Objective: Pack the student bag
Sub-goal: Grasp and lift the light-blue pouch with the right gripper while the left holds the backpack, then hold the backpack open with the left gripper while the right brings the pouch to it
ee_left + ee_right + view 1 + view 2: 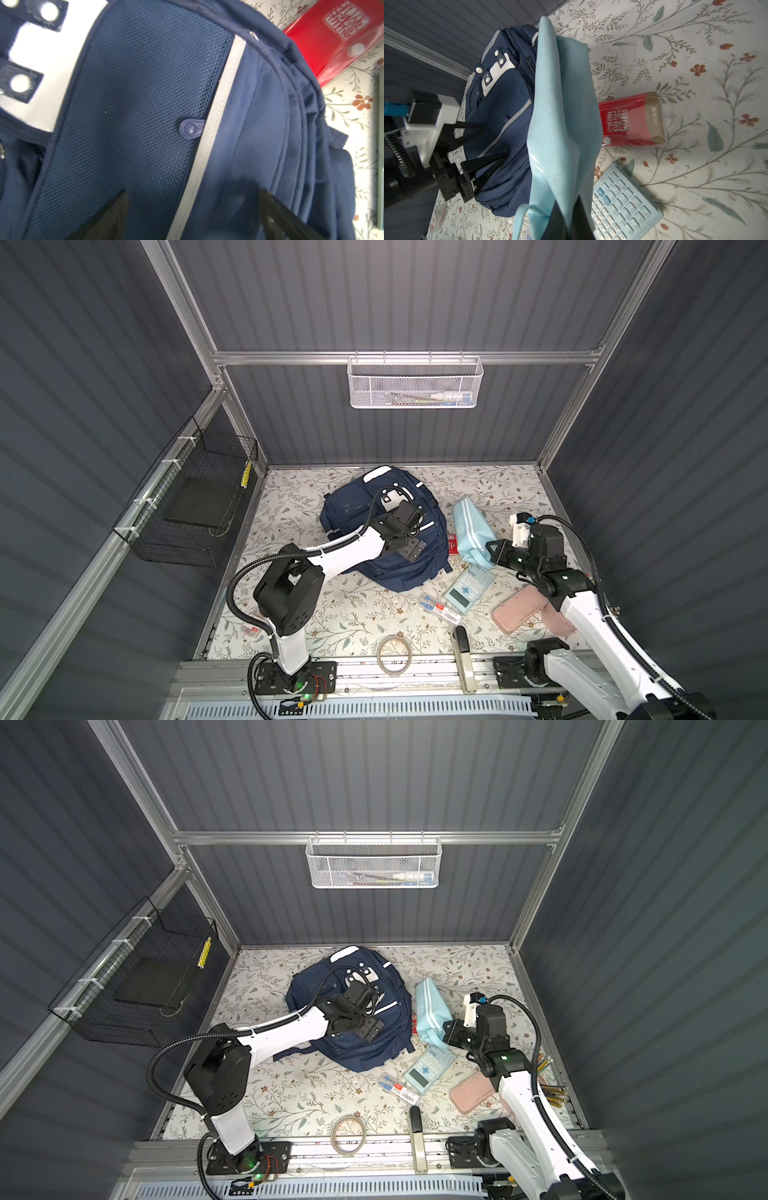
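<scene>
The student bag (357, 506) (320, 986) is a navy backpack lying flat at the back middle of the floral table. My left gripper (409, 531) (361, 1011) hangs just above its front, open, with nothing between the fingers. In the left wrist view the gripper (192, 193) straddles a grey stripe beside the mesh pocket and a small zip pull (190, 128). To the right of the bag (500, 99), my right gripper (492, 551) (446, 1029) (569, 207) is shut on the near end of a light blue zip pouch (471, 526) (560, 104), which stands tilted up.
A red packet (451, 542) lies between bag and pouch. Closer in are a pale blue calculator (467, 587), a pen pack (442, 610), a pink pencil case (519, 610), a tape roll (394, 653) and a black-handled tool (463, 655). Pencils (552, 1094) lie far right, a small box (251, 630) front left.
</scene>
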Robot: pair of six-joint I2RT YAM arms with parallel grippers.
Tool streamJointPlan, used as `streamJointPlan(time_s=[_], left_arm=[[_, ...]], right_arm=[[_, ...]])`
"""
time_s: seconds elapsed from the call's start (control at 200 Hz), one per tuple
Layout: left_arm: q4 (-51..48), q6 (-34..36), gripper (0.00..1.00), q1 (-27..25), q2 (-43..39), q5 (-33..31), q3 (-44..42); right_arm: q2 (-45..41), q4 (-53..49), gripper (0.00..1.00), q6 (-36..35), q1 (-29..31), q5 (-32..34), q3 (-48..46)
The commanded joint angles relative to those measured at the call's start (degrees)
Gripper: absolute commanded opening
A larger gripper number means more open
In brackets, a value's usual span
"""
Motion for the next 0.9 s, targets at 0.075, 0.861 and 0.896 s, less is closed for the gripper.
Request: streamJointPlan(time_s=[0.075,0.861,0.896], left_arm=[[-2.44,3.51,1.0,-3.61,1.88,-6.92,2.59],[-8.94,-2.26,0.0,1.89,1.67,-1.65,12.73],[-9.57,-3.99,0.0,4.44,-0.58,1.23,13.51]], right_arm=[[0.08,4.12,0.0,0.88,-0.58,-3.18,-1.65],[-0.9,9.02,0.0,3.5,-0.36,-12.08,-4.17],[-1.24,9.76,0.0,4.35,0.33,-12.87,-4.35]])
